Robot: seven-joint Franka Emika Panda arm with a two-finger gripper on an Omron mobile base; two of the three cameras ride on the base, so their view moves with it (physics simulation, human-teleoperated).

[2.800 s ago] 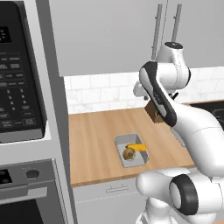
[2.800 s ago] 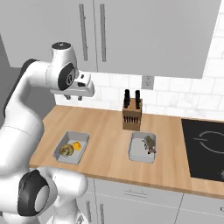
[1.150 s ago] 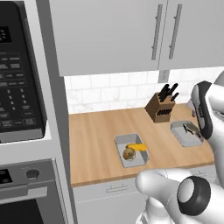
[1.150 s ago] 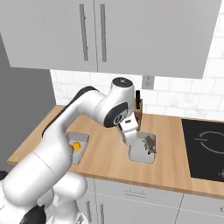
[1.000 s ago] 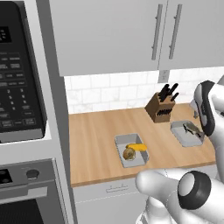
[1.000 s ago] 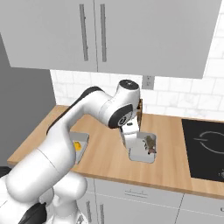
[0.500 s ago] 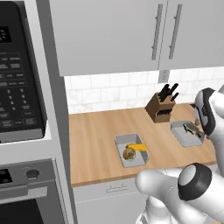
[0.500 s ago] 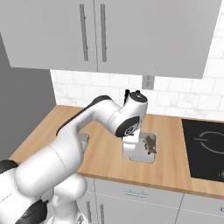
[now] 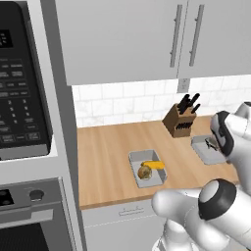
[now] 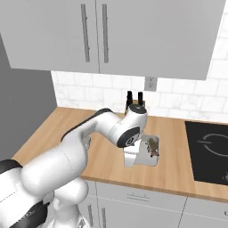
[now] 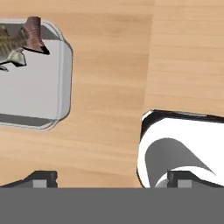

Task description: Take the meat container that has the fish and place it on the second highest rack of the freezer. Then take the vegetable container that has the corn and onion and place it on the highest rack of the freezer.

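The meat container (image 11: 64,65) is a pale grey tray on the wooden counter, with the mottled brown fish (image 11: 16,41) in it. The same meat container (image 10: 150,156) lies right of my hand, and the fish (image 10: 153,147) is in its far part. My gripper (image 11: 112,180) is open with nothing between its fingertips (image 11: 41,178), low over bare counter just beside the tray's edge. The vegetable container (image 9: 135,159) holds the yellow corn (image 9: 153,165) and the brown onion (image 9: 144,172) further left on the counter. The freezer and its racks are out of view.
A knife block (image 9: 182,121) stands by the tiled back wall behind the meat container (image 9: 202,153). A black cooktop (image 10: 209,151) lies to the right. The microwave and wall oven stack (image 9: 24,122) bounds the counter on the left. Cabinets hang above.
The arm has swung right and down from high up on the left. My hand has dropped to just above the counter beside the meat container. Both containers have stayed put.
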